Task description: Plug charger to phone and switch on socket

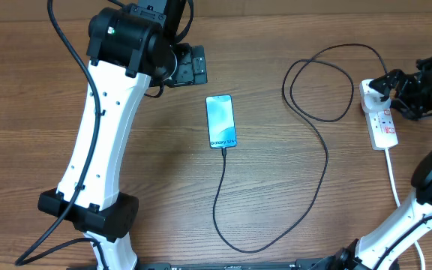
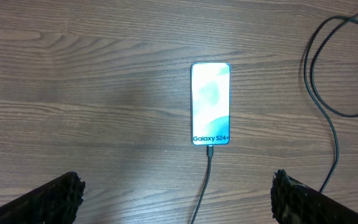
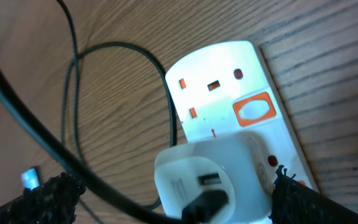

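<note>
Jaws both released, empty; thin black charger cable (image 2: 205, 180) sits in slim cyan-screened phone (image 2: 211, 102) mid-counter (image 1: 261, 45); right jaws hover over white power strip (image 1: 382, 124) at right edge, presumably for switching.

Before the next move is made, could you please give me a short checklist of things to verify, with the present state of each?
1. charger tip plugged into phone: ok.
2. white adapter seated in socket: ok.
3. orange switch turned on: cannot tell.
4. left gripper open and empty: ok.
5. right gripper open, close over the socket: ok.
</note>
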Motion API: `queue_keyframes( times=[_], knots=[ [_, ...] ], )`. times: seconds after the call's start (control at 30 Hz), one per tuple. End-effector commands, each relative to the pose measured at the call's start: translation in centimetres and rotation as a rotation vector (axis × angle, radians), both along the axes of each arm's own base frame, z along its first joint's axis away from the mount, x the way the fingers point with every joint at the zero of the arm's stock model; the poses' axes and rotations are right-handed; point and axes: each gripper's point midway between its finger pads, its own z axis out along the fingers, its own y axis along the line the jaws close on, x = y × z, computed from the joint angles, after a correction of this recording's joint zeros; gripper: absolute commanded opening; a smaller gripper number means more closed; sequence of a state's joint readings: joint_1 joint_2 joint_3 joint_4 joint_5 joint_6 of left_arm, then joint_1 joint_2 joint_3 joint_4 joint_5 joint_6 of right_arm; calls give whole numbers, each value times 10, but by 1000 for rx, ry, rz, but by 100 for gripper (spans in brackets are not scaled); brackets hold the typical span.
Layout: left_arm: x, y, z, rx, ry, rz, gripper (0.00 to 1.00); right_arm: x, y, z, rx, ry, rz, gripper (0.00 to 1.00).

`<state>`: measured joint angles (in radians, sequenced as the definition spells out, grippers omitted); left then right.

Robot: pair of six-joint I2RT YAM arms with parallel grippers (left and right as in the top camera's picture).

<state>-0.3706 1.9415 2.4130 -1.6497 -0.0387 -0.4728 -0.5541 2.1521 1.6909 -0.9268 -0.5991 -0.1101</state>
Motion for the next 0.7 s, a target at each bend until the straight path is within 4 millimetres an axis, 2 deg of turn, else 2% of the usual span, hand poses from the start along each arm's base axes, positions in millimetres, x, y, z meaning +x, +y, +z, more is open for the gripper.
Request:
queue_keyframes(
  times=[0.0, 0.23, 0.67],
  knots=[
    [4, 6, -3, 14, 3, 18, 100, 2, 5, -6, -41, 17, 20, 100],
    [4, 6, -3, 14, 3, 18, 100, 1, -3, -13, -93, 70, -32, 100],
    [4, 6, -3, 14, 3, 18, 100, -7, -1, -17, -81, 111, -43, 100]
  ],
)
